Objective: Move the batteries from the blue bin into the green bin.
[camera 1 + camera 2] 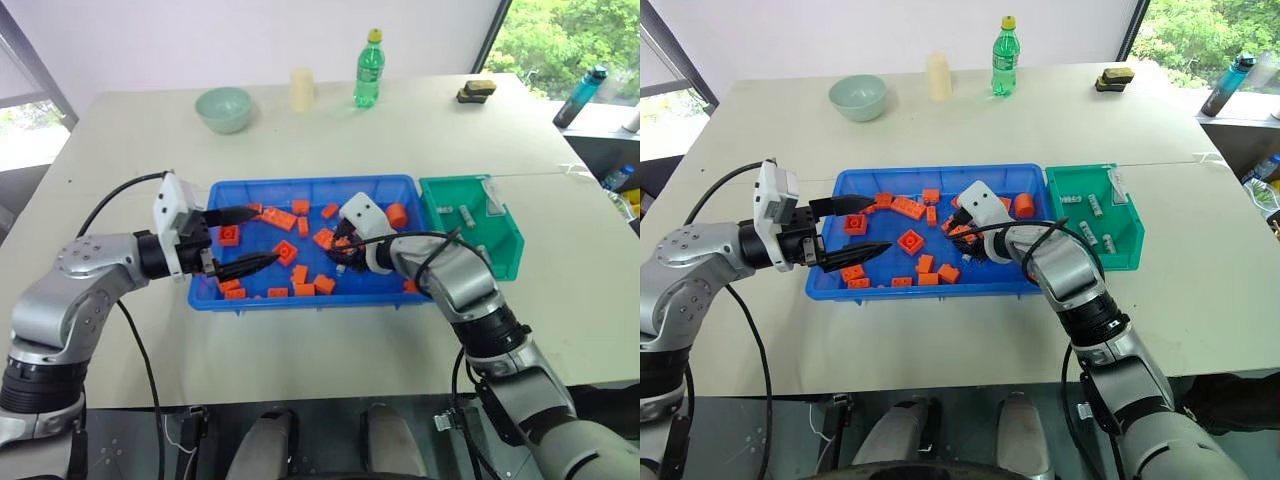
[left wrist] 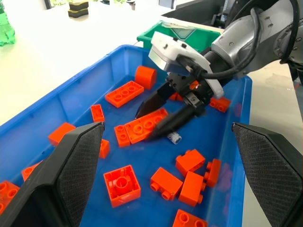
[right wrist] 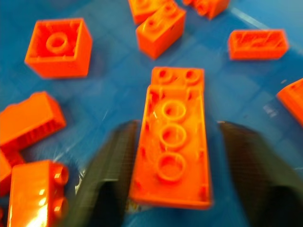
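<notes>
- I see the blue bin (image 1: 205,298) in the middle of the table (image 1: 120,130), with the green bin (image 1: 510,262) touching its right end.
- My right gripper (image 2: 154,120) reaches down into the blue bin among the orange bricks (image 1: 284,253), pointing forward and to the left.
- Its two fingers stand partly apart, one on either side of a long orange brick (image 3: 173,142) that lies upside down; from the wrist view the brick sits between them, but I cannot tell whether they press on it.
- One battery (image 2: 173,137) lies on the blue floor just beside the tip of one right finger; I cannot tell if it is touched.
- Several more batteries (image 1: 1096,206) lie inside the green bin, spread over its floor.
- My left gripper (image 1: 238,240) hovers over the left end of the blue bin, roughly level, its fingers spread wide and holding nothing.
- At the far side of the table stand a pale green bowl (image 1: 223,108), a cream cup (image 1: 302,89) and a green bottle (image 1: 369,70); a small dark and yellow object (image 1: 477,91) lies further right.
</notes>
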Robot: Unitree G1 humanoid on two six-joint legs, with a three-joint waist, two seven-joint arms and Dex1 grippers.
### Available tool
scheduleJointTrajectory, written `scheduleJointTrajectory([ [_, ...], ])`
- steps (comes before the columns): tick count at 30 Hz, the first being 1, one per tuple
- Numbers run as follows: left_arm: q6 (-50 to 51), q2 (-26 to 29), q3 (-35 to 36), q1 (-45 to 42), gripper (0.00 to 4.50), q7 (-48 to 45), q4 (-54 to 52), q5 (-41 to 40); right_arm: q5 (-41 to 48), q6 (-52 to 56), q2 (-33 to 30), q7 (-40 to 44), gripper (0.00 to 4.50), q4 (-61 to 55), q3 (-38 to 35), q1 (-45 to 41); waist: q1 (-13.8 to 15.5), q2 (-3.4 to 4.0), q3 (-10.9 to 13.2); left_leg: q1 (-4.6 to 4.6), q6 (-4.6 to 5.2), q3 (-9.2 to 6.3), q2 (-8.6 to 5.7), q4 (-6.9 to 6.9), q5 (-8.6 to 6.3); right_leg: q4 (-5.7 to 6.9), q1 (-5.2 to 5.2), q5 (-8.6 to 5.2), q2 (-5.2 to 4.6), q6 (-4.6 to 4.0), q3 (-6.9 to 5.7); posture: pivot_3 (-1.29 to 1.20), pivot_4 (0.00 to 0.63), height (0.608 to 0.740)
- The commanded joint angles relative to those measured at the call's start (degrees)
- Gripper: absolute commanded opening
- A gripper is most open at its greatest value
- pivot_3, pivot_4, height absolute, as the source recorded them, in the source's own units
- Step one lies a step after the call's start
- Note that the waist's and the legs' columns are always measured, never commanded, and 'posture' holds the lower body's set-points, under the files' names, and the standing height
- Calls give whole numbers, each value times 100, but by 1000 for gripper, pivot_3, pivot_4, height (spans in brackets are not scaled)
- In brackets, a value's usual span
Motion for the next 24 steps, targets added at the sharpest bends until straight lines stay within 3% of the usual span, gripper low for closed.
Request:
scheduleJointTrajectory([
  [1, -37, 51, 112, -106, 4500, -27, -87, -38, -31, -205, 232, -31, 1238, 46, -16, -275, -1, 0, 0, 0, 0, 0, 0, 0, 0, 0, 0, 0, 0, 0, 0, 0, 150, 727],
  [11, -54, -6, 52, -187, 4500, -2, -81, -13, -230, -1083, 1347, 210, 1239, 1240, 528, -1031, -20, 0, 0, 1, -2, -1, 3, 0, 1, 6, -5, 0, 3, 0, 0, 0, 150, 727],
  [16, -27, 13, 83, -126, 4500, -24, -161, -65, -384, -1290, 1096, 501, 3625, 1414, 567, -1186, 11, 0, 0, 1, -2, -23, -7, 8, 1, 6, 5, 0, 1, 0, -1, 0, 150, 727],
  [22, -74, 69, 90, 20, 4500, -178, -206, -65, -111, -894, -267, 1202, 3625, 229, 150, -692, 0, 0, 0, -1, -2, -26, -8, 6, 1, 6, 6, 0, 2, 0, -1, 0, 150, 727],
  [24, -97, 75, 102, 28, 4500, -225, -172, -46, -40, -735, -712, 1371, 4208, -168, 48, -417, 1, 0, 0, -1, -1, -25, -7, 4, 1, 6, 5, 0, 2, 0, -1, 0, 150, 727],
])
